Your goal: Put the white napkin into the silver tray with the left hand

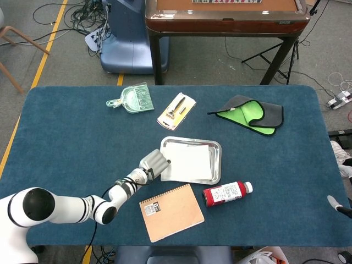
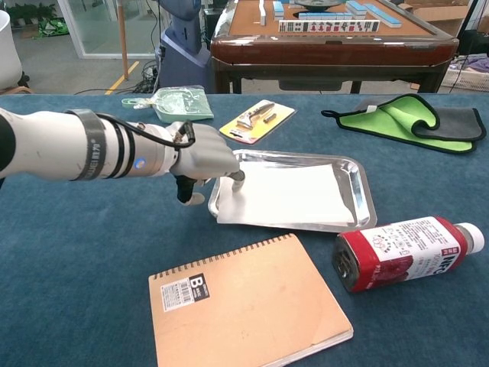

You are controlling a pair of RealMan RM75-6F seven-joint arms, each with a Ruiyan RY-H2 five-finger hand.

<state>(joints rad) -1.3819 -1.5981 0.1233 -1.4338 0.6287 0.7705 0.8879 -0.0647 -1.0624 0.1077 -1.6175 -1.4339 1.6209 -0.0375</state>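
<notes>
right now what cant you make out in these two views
- Left hand: both views show it at the napkin's left edge on the tray, but the knuckles hide whether fingertips pinch it or only press.
- Right hand: only a sliver shows at the head view's right edge; its state is unreadable, and the chest view misses it.
- Bottle label: print too small in both views.
- Packet: contents too small to identify.
</notes>
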